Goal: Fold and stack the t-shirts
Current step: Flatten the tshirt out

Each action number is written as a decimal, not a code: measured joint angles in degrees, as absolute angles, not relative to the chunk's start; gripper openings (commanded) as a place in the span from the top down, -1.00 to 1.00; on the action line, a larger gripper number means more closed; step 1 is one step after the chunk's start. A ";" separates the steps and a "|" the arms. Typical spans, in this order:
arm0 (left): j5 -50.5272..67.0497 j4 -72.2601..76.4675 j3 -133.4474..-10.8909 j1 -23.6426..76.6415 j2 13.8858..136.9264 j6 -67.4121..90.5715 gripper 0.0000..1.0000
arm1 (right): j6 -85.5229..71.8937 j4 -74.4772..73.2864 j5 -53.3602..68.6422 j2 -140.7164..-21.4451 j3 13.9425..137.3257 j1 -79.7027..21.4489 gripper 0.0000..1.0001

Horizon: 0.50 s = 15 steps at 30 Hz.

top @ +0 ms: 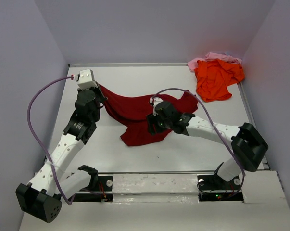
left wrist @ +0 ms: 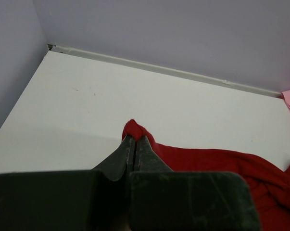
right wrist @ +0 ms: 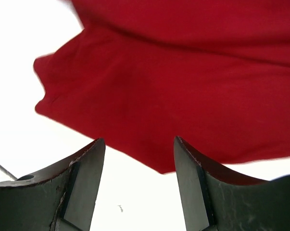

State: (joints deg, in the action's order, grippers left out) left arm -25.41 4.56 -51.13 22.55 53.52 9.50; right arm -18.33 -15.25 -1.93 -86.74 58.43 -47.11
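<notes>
At the near edge of the white table (top: 193,151) the two arms reach inward over the cloth. The right gripper (right wrist: 139,142) stands released, its jaws parted with red cloth and bare table showing between them, and it hovers at the near right part of the maroon t-shirt (right wrist: 183,86), whose edge lies just past the fingertips. The left gripper (left wrist: 135,139) is clenched on a corner of that shirt, a small fold of red cloth poking out past its closed tips. The maroon t-shirt (top: 140,118) lies crumpled and unfolded at mid-table, stretched between the two arms. Well apart, in the far right corner, the orange t-shirt (top: 214,79) sits in a loose heap on top of the pale pink t-shirt (top: 209,57), against the back wall
</notes>
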 measured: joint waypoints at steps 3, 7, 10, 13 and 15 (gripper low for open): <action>-25.34 4.54 -51.11 22.37 53.54 9.67 1.00 | -19.22 -13.52 -0.82 -91.33 58.76 -50.72 -0.28; -25.28 4.54 -51.11 22.35 53.56 9.96 1.00 | -20.10 -12.27 0.34 -96.92 60.88 -54.22 -0.28; -25.06 4.54 -51.11 22.06 53.56 10.04 1.00 | -20.58 -11.51 0.69 -100.60 63.42 -56.16 -0.28; -24.93 4.51 -51.11 22.02 53.74 10.17 1.00 | -21.02 -10.57 1.19 -102.96 65.47 -57.43 -0.27; -24.88 4.49 -51.11 22.02 53.91 10.20 1.00 | -21.39 -10.22 1.52 -104.22 66.89 -58.33 -0.27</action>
